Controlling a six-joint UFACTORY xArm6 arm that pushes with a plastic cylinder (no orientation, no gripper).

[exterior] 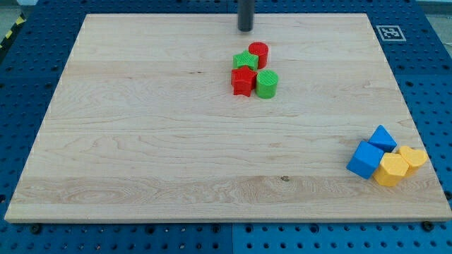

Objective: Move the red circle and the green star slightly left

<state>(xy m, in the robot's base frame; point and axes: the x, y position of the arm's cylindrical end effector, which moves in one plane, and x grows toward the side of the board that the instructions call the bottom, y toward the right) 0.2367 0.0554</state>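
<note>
The red circle [258,53] sits on the wooden board, touching the green star [245,61] at its lower left. Below them lie a red star [243,81] and a green cylinder [267,84], all four packed in one cluster at the view's upper middle. My tip [245,29] is near the view's top, just above and slightly left of the red circle, apart from the blocks.
At the view's lower right sit a blue cube [365,159], a blue triangle-like block [383,137], a yellow hexagon-like block [390,170] and a yellow heart-like block [412,156]. The wooden board [141,141] lies on a blue pegboard; a marker tag [388,32] is at its top right corner.
</note>
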